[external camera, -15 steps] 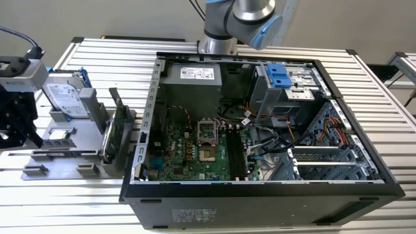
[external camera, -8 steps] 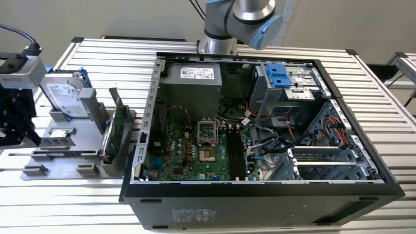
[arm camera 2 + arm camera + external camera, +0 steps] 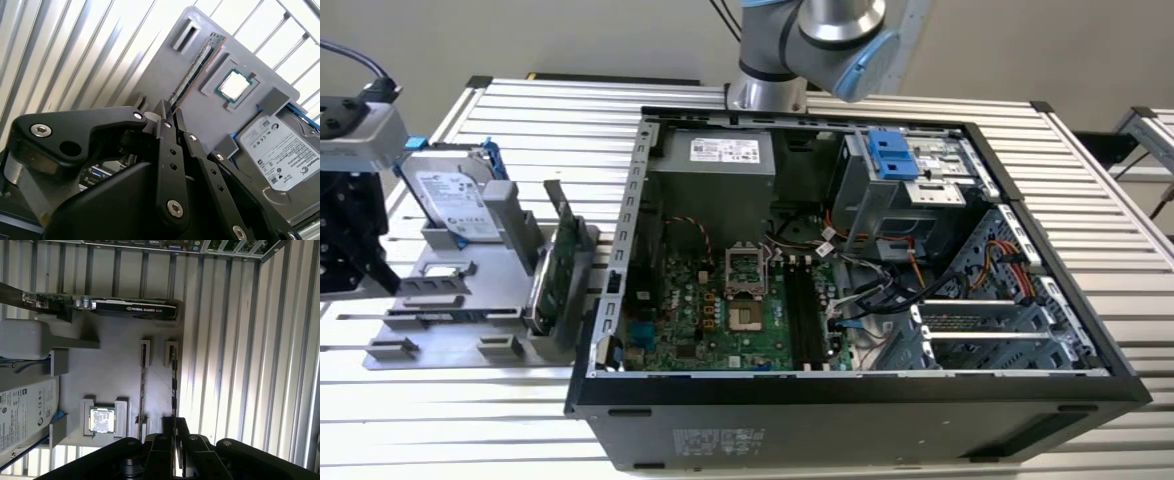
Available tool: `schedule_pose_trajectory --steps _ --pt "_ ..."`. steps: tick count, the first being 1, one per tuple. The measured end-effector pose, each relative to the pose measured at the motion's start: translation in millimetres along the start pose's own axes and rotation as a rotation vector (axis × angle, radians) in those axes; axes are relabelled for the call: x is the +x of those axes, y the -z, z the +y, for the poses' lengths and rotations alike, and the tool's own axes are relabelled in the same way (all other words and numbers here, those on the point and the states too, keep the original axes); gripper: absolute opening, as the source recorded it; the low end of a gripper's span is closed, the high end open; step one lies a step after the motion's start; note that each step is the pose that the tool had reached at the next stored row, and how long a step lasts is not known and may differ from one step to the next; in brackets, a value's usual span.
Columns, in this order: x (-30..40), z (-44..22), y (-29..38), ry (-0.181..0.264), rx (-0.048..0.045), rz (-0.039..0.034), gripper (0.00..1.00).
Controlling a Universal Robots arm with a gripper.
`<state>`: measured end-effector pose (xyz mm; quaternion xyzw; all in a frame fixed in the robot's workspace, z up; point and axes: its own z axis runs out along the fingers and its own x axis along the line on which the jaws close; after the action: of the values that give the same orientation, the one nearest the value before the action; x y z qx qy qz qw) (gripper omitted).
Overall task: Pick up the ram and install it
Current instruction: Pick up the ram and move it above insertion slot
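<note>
Ram (image 3: 173, 380), upright above tray (image 3: 115, 370), clamped at end by gripper (image 3: 174, 420); off-centre hold, so tilt/slip risked while lifted.

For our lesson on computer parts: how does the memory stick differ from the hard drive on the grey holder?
The memory stick is a thin dark strip standing on edge; the hard drive is a broad silver box with a white label. The stick's end is at the gripper; the drive sits farther off, past the processor chip. Only the drive rests in the grey holder.
</note>
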<state>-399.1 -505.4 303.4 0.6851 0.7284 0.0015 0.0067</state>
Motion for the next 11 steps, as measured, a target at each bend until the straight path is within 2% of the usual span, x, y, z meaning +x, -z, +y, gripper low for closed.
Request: schedule_pose_trajectory --steps 11 --pt "0.0 0.0 10.2 -0.004 0.0 0.0 0.0"
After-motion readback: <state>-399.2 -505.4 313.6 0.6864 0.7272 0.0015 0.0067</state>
